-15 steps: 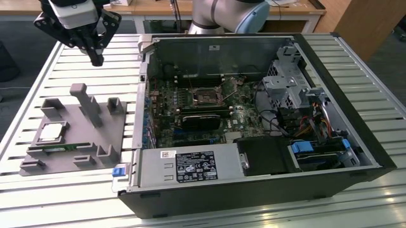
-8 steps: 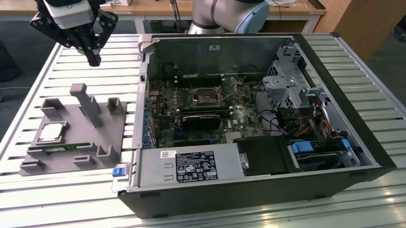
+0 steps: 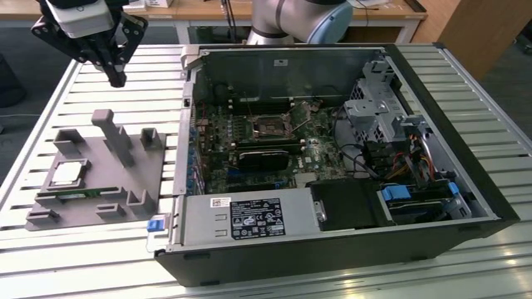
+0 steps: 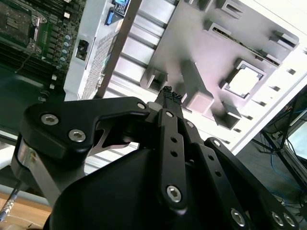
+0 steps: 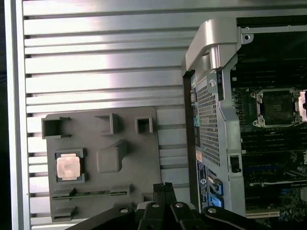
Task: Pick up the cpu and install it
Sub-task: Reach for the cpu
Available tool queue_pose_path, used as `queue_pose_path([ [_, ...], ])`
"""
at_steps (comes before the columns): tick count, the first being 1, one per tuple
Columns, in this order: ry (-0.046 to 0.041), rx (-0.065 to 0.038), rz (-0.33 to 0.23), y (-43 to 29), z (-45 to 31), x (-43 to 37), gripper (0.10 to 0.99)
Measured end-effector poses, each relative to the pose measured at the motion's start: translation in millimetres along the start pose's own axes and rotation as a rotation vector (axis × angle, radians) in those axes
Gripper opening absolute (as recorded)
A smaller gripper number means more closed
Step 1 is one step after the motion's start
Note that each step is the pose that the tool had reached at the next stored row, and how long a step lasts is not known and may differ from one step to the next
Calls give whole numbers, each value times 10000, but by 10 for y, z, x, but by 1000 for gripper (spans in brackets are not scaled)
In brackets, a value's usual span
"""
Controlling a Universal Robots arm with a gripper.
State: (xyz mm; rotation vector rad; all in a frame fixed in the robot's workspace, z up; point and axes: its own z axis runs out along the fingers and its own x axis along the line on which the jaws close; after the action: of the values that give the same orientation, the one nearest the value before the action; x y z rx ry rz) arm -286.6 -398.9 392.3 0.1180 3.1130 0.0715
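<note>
1. In the exterior view, the gripper (image 3: 116,78) hangs over the slatted metal desk (image 3: 149,99) near the exterior view's left edge. Its black fingers are drawn together to a point and hold nothing.
2. In the same view, a grey holder (image 3: 146,168) lies flat on the desk, below the gripper in the picture. The cpu (image 3: 69,173) sits in a square pocket of this holder, metal top up, well apart from the fingertips. A green memory stick (image 3: 79,194) lies in a slot just beside the cpu, and an upright post (image 3: 116,140) rises from the holder.
3. To the exterior view's right of the holder, an open computer case (image 3: 275,71) lies on its side. The dark socket (image 3: 270,126) shows on the board inside it, with no chip in it.
4. In the second wrist view, the gripper (image 4: 169,93) has its tips meeting, with nothing between them. Beyond them lies the holder (image 4: 211,52) with the cpu (image 4: 244,81) in its pocket. The socket (image 4: 17,21) shows at a corner of the picture.
5. In the first wrist view, the gripper (image 5: 164,187) is closed and empty, with its tips over the edge of the holder (image 5: 139,158). The cpu (image 5: 68,167) rests in its pocket toward the far side of the holder from the case. The memory stick (image 5: 91,193) lies in its slot between the cpu and the tips. The socket (image 5: 278,106) is bare inside the case.
</note>
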Motion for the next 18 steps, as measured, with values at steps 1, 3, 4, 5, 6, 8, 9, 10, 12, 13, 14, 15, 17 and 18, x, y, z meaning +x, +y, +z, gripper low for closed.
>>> queue_pose_path([
  [1,-1,-2,1,-2,0,23,106],
  [3,-1,-4,1,-6,-2,81,106],
  [4,0,-4,1,-9,-3,122,106],
  [5,1,-4,0,-13,-5,167,106],
  [6,0,-5,-1,-16,-5,214,106],
  [8,0,-6,2,-23,-6,306,106],
  [9,0,-5,1,-26,-7,350,106],
  [10,1,-5,0,-29,-8,394,106],
  [12,0,-7,-1,-35,-9,482,106],
  [13,-1,-8,1,-37,-8,522,106],
  [14,1,-7,2,-39,-10,560,106],
  [15,1,-8,2,-41,-10,600,106],
  [17,0,-9,1,-46,-11,676,106],
  [18,0,-10,0,-48,-10,714,106],
])
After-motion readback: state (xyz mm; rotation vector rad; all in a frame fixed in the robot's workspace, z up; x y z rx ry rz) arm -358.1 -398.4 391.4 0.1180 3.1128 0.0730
